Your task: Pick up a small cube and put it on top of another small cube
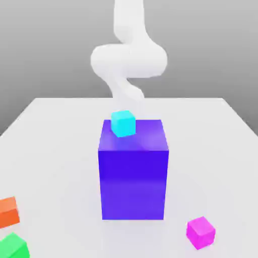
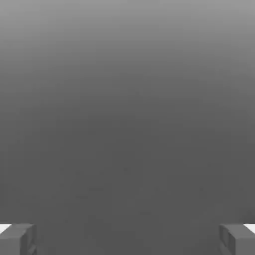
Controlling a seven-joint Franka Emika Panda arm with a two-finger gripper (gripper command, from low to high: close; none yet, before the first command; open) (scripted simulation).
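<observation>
Sitting at about five o'clock on the counter (image 1: 60, 151) in the exterior view, the small cube (image 1: 201, 232) is bright magenta-pink and rests alone, well apart from the big blue-violet block (image 1: 133, 174) that stands at the centre. A cyan cube (image 1: 123, 123) sits on top of that block, near its far edge toward eleven o'clock. An orange cube (image 1: 8, 211) and a green cube (image 1: 12, 246) lie at about seven to eight o'clock, close to each other.

The claw (image 2: 127, 239) stands wide open: the hand view shows its two grey fingertips (image 2: 17, 238) far apart with nothing between them, looking out on plain grey. The white arm (image 1: 128, 60) rises behind the block.

Judging from its look, the magenta cube is a rigid, hard-edged solid, probably light, with smooth flat faces that may be a little slippery. It sits slightly turned on the counter, so the claw would likely need to turn to meet two opposite side faces squarely, taking hold around their middle and low enough that the cube cannot pivot out. Its open surroundings leave room for the fingers on either side. A skewed or corner grip could make it twist or pop free.
</observation>
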